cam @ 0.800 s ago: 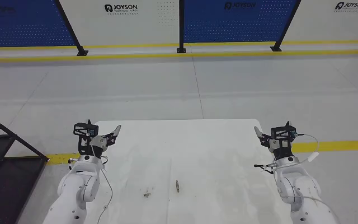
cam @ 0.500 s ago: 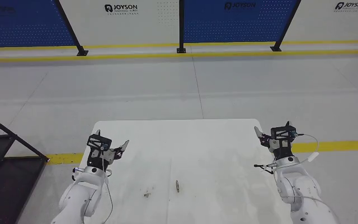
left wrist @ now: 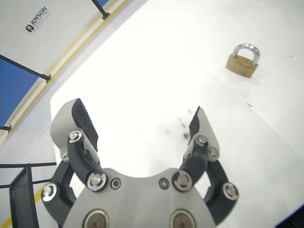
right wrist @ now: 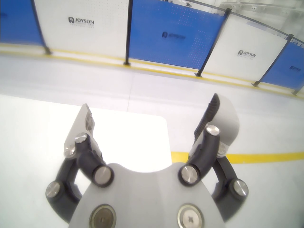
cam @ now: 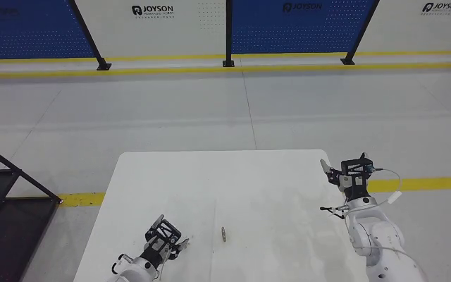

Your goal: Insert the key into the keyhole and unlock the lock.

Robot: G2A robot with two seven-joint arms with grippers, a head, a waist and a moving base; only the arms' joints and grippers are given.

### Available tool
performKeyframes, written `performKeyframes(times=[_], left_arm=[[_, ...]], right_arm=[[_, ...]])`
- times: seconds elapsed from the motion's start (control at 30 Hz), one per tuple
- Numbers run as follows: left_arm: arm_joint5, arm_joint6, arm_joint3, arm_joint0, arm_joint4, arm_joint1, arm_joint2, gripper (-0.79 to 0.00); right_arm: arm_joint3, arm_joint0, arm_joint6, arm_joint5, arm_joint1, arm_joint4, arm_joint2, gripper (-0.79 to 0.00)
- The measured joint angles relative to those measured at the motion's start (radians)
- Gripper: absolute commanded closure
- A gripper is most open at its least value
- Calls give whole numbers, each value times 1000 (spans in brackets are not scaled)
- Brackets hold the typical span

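A brass padlock point(cam: 223, 233) with a silver shackle point(left wrist: 247, 48) lies on the white table point(cam: 211, 176) near its front middle. My left gripper point(cam: 173, 233) hovers low over the table just to the left of the padlock point(left wrist: 241, 64). This left gripper point(left wrist: 137, 106) is open with nothing between its fingers. The small key is hidden under or beside it; I cannot make it out. My right gripper point(cam: 331, 173) is at the table's far right corner, well away from the padlock. That gripper point(right wrist: 149, 104) is open and holds nothing.
A black metal rack point(cam: 21, 190) stands off the table's left side and appears again as the rack point(left wrist: 21, 191). Small dark specks point(left wrist: 185, 131) mark the tabletop near my left fingers. Blue and white fence panels point(cam: 225, 28) line the floor behind.
My left arm has swung from the table's back left corner down to the front, over the spot where the key lay, left of the padlock. The right arm has not moved.
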Motion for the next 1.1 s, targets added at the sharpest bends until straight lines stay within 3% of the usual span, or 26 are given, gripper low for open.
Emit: performKeyframes(times=[0.13,0.33,0.63,0.9,1.1], left_arm=[[-82,-144,-6,-47,-60,-3,27,-773],[-32,-275,-10,-92,-32,-10,79,-757],[21,-316,-13,-66,8,-13,122,-763],[23,-334,11,-70,-26,-14,131,-659],[19,-355,36,-104,-49,-17,147,-523]], right_arm=[[0,0,0,0,0,0,0,-785],[0,0,0,0,0,0,0,-785],[0,0,0,0,0,0,0,-785],[0,0,0,0,0,0,0,-785],[0,0,0,0,0,0,0,-785]])
